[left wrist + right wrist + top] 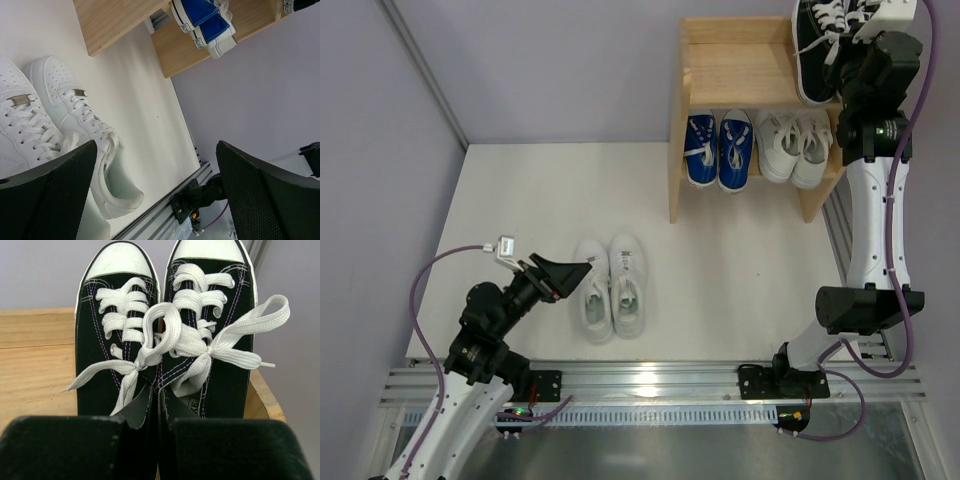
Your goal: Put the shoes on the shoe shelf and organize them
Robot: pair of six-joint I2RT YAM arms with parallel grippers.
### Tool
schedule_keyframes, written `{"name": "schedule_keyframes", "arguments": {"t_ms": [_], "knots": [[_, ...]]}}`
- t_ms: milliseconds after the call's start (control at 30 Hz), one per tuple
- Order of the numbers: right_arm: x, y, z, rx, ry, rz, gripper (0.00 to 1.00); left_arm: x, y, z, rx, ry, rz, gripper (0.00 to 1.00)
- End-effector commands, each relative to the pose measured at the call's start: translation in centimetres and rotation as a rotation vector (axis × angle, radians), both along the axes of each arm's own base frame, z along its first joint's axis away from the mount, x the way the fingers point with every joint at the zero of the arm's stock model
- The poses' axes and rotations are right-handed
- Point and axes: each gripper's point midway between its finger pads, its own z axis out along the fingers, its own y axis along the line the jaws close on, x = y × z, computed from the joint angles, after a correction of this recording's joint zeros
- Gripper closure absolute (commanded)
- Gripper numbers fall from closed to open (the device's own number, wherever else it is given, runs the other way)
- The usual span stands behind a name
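my right fingers [65, 450] fill the bottom of my right wrist view, drawn close together and pinching the inner collars of the black canvas pair [120, 340], one shoe to each side of the pinch. the white laces are tied in loose bows and the white toe caps point away from me, toward the wall. the pair is over the right end of the top board of the shoe shelf [735, 75], which stands at the far right corner of the table [720, 280]; i cannot tell whether the soles rest on the wood. on the lower tier the blue canvas pair [718, 150] sits on the left and the smaller white lace-ups [795, 148] on the right, just beside each other. my left fingers [50, 190] are spread wide apart, holding nothing, left of the table's middle, just beside the white leather low-tops [612, 288]. those two stand side by side on the table, toes toward the far edge, well apart from the shelf.
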Motion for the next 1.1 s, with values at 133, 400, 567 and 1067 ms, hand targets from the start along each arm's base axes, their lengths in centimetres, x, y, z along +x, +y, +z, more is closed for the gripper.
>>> {"name": "schedule_keyframes", "arguments": {"t_ms": [133, 400, 567, 1067], "knots": [[-3.9, 0.4, 8.6, -0.009, -0.283, -0.008, 0.96, -0.2, 0.1, 0.2, -0.003, -0.019, -0.001, 0.0], [-4.1, -1.0, 8.5, 0.008, -0.285, -0.086, 0.76, 0.0, 0.2, -0.1, -0.001, -0.013, 0.008, 0.0], [-5.2, -0.4, 10.3, 0.008, -0.327, -0.059, 0.38, -0.1, 0.1, 0.1, -0.003, -0.017, 0.002, 0.0], [-16.0, 12.2, 11.0, 0.094, -0.405, 0.345, 0.23, 0.2, 0.2, 1.2, 0.017, -0.034, 0.013, 0.0]]}}
